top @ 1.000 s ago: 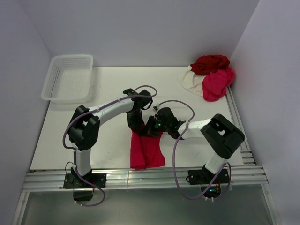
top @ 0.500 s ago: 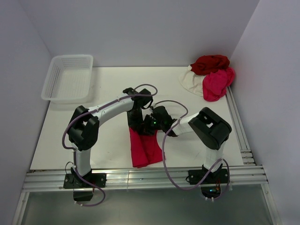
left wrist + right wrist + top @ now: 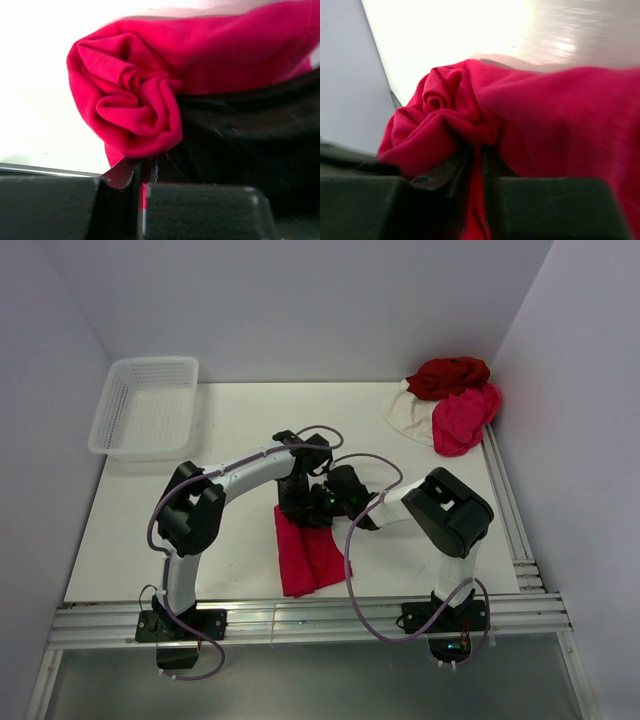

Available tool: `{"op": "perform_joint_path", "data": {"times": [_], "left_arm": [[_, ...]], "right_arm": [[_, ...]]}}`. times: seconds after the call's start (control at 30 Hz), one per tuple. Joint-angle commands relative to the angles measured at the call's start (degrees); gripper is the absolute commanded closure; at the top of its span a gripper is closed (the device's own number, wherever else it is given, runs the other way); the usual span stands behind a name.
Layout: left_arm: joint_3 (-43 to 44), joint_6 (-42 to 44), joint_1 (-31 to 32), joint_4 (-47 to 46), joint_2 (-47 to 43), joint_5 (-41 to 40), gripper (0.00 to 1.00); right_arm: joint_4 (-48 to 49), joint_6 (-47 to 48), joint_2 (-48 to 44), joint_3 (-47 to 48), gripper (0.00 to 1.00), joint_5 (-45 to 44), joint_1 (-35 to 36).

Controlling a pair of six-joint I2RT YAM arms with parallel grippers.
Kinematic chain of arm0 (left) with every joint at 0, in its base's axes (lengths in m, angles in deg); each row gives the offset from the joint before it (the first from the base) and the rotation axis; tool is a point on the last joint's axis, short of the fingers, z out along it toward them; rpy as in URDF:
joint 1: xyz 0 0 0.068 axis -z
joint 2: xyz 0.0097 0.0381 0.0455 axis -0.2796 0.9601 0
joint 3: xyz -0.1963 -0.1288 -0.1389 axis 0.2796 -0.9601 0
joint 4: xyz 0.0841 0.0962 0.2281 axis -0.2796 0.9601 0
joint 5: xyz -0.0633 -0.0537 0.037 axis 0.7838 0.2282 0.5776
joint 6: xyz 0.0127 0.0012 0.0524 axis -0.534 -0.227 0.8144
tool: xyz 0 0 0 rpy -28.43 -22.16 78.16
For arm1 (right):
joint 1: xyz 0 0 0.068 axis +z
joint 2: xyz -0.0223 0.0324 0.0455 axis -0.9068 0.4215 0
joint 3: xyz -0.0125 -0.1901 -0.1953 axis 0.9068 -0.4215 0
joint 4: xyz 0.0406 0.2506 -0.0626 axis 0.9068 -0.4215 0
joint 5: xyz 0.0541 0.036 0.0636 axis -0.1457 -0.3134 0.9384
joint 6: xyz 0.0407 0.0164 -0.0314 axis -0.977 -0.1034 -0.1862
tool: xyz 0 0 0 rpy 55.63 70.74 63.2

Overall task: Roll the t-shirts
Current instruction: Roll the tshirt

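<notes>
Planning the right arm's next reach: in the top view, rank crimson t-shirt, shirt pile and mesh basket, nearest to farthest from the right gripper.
From the right gripper:
1. crimson t-shirt, at its fingers, table centre.
2. shirt pile, far right corner.
3. mesh basket, far left corner.

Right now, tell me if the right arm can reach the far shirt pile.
Probably yes: only bare table lies between it and the shirt pile, but the right gripper must first release the crimson t-shirt.

Black-jointed white arms — looping purple cables.
</notes>
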Motion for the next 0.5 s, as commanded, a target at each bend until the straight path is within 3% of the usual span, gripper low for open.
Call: {"op": "perform_joint_path", "data": {"times": [0.0, 0.1, 0.2, 0.47], "left_arm": [[0.0, -1.0, 0.9, -3.1, 1.8, 3.8, 1.00], [-0.2, -1.1, 0.6, -3.0, 2.2, 4.3, 1.00], [0.0, -0.8, 0.1, -2.6, 2.4, 4.2, 1.00], [-0.1, -0.4, -1.6, -3.0, 4.8, 6.1, 1.00]], "right_arm": [[2.5, 0.5, -3.5, -2.0, 0.77, -0.8, -1.7], [4.0, 0.5, -7.0, -5.6, 0.63, -0.5, -3.3], [3.7, 1.6, -11.5, -8.6, 0.55, -0.5, -5.0], [-6.7, 6.0, -29.5, -14.8, 0.53, -1.7, -6.1]]}}
